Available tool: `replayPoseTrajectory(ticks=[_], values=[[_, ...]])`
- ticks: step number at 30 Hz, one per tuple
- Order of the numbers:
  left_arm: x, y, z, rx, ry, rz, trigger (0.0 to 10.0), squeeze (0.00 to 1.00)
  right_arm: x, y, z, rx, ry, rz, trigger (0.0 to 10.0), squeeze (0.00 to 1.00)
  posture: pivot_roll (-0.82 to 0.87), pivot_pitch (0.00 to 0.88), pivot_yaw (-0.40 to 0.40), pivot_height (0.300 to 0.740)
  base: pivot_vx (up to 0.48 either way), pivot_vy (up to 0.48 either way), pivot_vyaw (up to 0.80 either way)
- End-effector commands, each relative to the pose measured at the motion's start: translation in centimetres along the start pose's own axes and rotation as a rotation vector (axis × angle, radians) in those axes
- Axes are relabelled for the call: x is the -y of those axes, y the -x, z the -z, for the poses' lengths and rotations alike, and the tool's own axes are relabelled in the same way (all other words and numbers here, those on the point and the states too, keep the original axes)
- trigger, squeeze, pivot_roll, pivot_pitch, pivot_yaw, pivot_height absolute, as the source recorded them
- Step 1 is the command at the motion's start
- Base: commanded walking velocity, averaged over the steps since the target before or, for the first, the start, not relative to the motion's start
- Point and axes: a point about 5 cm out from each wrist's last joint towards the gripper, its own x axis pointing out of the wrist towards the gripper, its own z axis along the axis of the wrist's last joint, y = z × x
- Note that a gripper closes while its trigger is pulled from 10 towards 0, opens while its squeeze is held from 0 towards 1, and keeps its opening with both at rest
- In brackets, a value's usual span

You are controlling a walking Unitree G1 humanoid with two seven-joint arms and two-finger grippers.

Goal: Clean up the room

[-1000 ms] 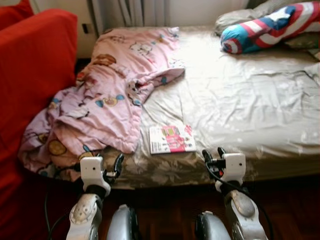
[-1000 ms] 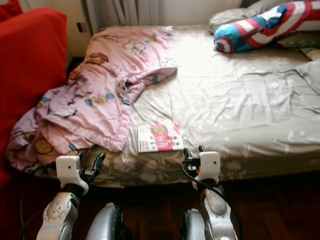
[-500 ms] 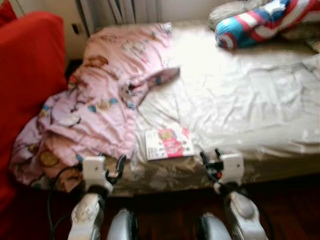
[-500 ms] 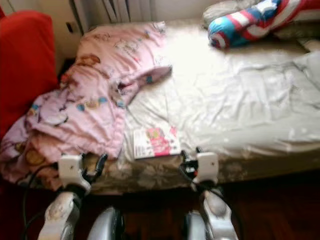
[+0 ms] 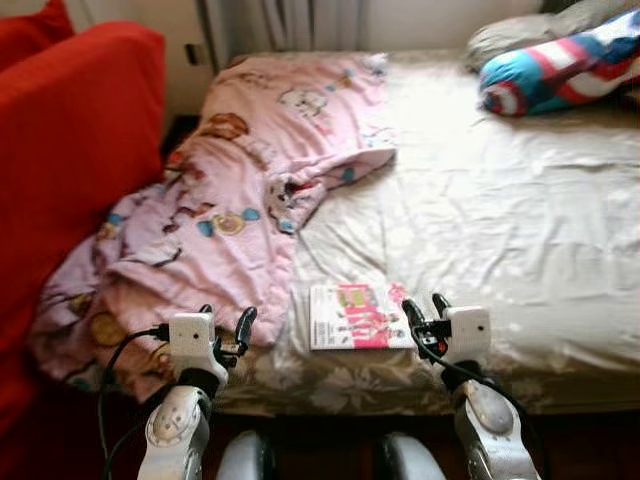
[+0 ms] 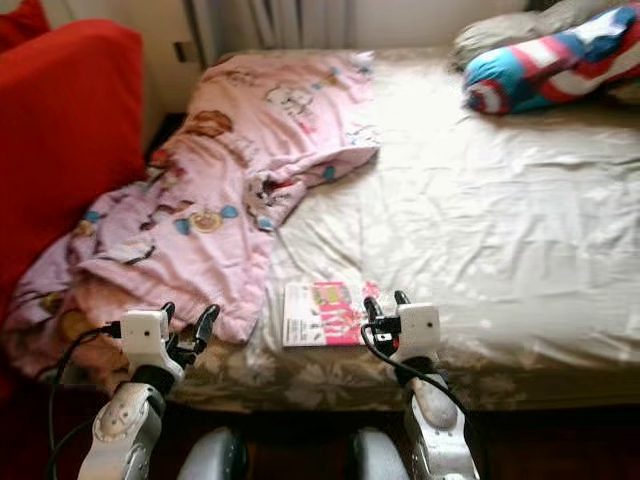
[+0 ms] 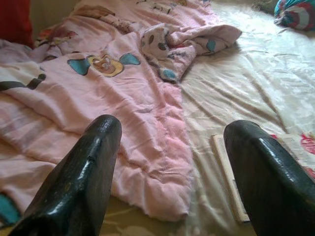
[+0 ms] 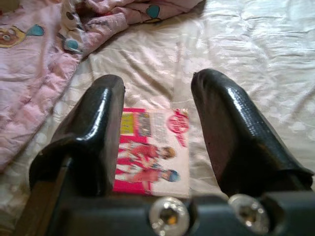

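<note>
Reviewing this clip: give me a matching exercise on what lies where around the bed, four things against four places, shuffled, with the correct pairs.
Things:
1. pink blanket
2. magazine
3. striped cushion
4. red sofa

Places:
A. flat near the bed's near edge, just ahead of the right tool
B. at the bed's far right corner
C. beside the bed, on the robot's left
D. rumpled over the bed's left side, spilling off the edge

Pairs: 1-D, 2-A, 3-B, 4-C
</note>
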Motion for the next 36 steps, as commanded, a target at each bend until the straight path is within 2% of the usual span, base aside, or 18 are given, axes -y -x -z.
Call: replayPoseTrajectory(ticks=[1, 12, 18, 23, 36], values=[[-0.3, 0.2, 0.0, -0.007, 0.005, -0.010, 10.0, 0.00, -0.4, 0.1, 0.5, -0.024, -0.003, -0.022, 10.0, 0.00, -0.08, 0.127, 0.021, 0.616, 0.285, 0.000, 0.00], [-0.1, 0.5, 0.1, -0.010, 0.009, -0.010, 10.0, 0.00, -0.7, 0.4, 0.8, -0.038, -0.006, -0.052, 10.0, 0.00, -0.08, 0.144, 0.016, 0.616, 0.287, 0.000, 0.00], [0.0, 0.6, 0.1, -0.008, 0.010, -0.012, 10.0, 0.00, -1.0, 0.4, 1.3, -0.077, 0.010, -0.066, 10.0, 0.00, -0.08, 0.150, 0.015, 0.616, 0.000, 0.000, 0.00], [0.1, 0.7, -0.1, -0.005, 0.010, -0.010, 10.0, 0.00, -1.1, 0.4, 1.1, -0.060, 0.012, -0.078, 10.0, 0.00, -0.07, 0.164, 0.013, 0.586, 0.000, 0.000, 0.00], [-0.1, 0.9, -0.2, -0.009, -0.001, -0.005, 10.0, 0.00, -1.0, -0.8, 2.0, -0.126, 0.000, -0.015, 10.0, 0.00, -0.04, 0.203, 0.027, 0.586, 0.000, 0.000, 0.00]])
